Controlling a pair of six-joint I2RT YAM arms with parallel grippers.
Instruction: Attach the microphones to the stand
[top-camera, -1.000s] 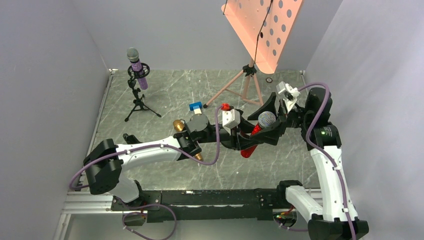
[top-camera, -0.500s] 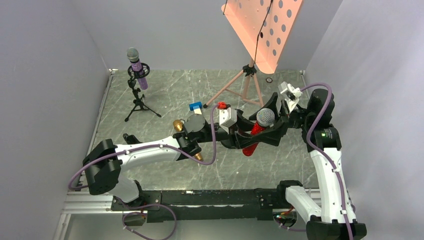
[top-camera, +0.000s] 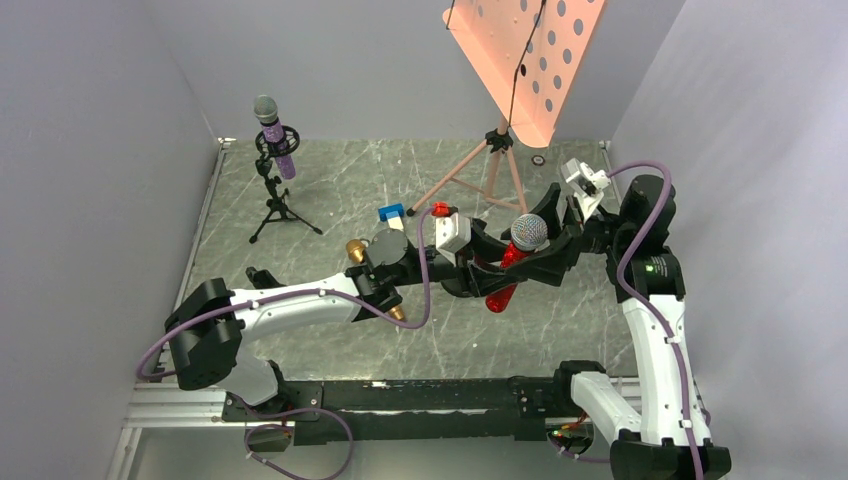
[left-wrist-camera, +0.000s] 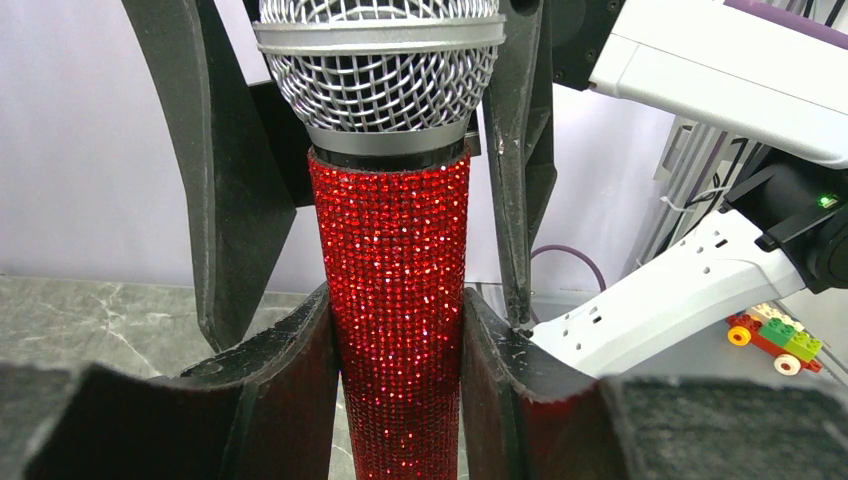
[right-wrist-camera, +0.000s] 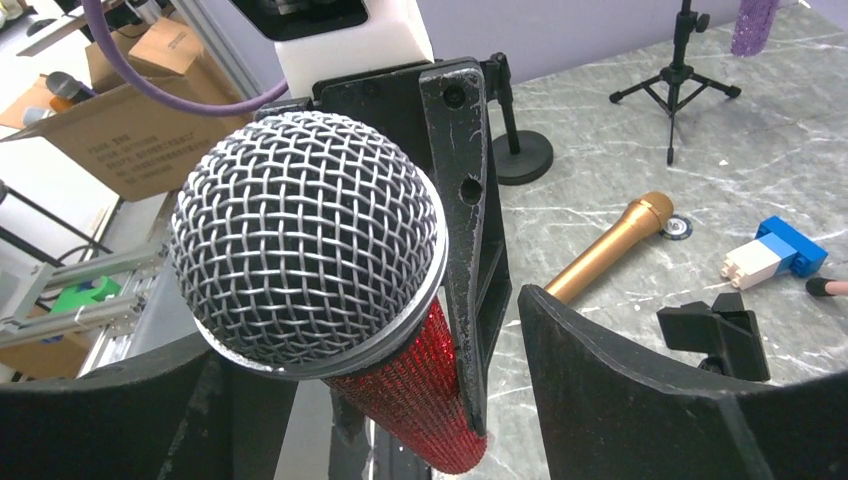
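The left gripper (left-wrist-camera: 398, 335) clamps the red mic (left-wrist-camera: 390, 230); the right gripper (right-wrist-camera: 375, 350) stands wide around its head. Closing on the round mesh could squirt it loose.

A blue-and-white block (top-camera: 391, 214) lies on the grey marble table (top-camera: 340, 185) near the tripod legs of the pink music stand (top-camera: 500, 60)

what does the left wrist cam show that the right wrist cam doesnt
Only the left wrist view shows the left pincer closed on both sides of the red microphone, plus a white link of the right arm and toy bricks. Only the right wrist view shows the gold microphone lying on the table, the blue-and-white block and the tripod stand. Both show the red microphone's silver mesh head.
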